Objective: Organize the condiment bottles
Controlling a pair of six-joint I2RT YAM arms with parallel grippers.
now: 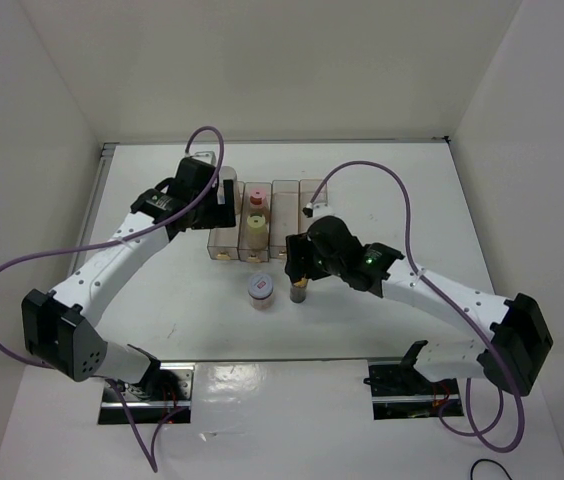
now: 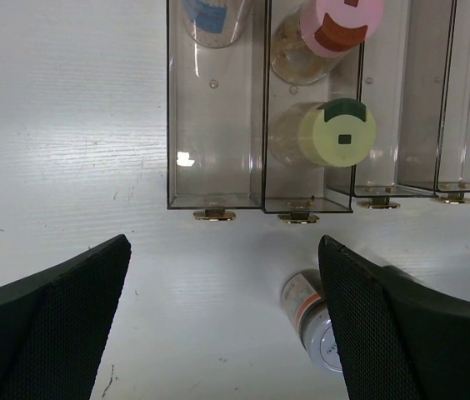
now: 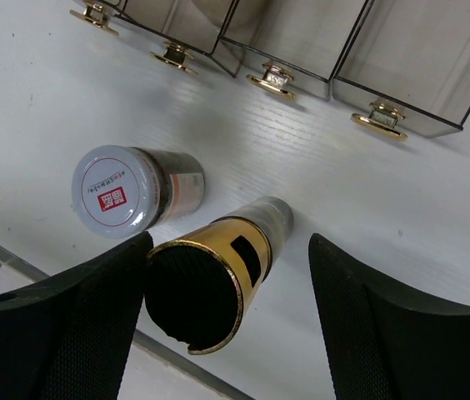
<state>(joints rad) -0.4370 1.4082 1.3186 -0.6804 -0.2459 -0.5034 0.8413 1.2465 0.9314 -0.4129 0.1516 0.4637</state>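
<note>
"Plastic rack (image 2: 260,125), clear, four compartments. Contents?"

"First compartment from the left: one pale-labelled bottle (image 2: 210,12) at the far end, mostly cut off by the frame. Second compartment: pink-capped bottle (image 2: 341,23) behind, yellow-capped bottle (image 2: 337,135) in front. Third and fourth: nothing visible in them."

"Items outside the rack?"

"Two, both upright on the bench (image 2: 68,125) just in front of the rack. Squat grey-lidded jar (image 3: 114,190), red label on top, untouched. Beside it, slim gold-rimmed bottle (image 3: 210,283), dark cap."

"Fingers?"

"Right fingers (image 3: 60,325) spread, standing either side of the slim gold-rimmed bottle. One finger sits at the cap's edge, the other is apart from it, so no pinch yet. Left fingers (image 2: 52,325) spread wide over the bench at the rack's front, nothing between them. The jar shows just beside one of them."

"Tally?"

"Three of five filed, by my count. The slim bottle looks next for an open compartment, then the jar."
</note>
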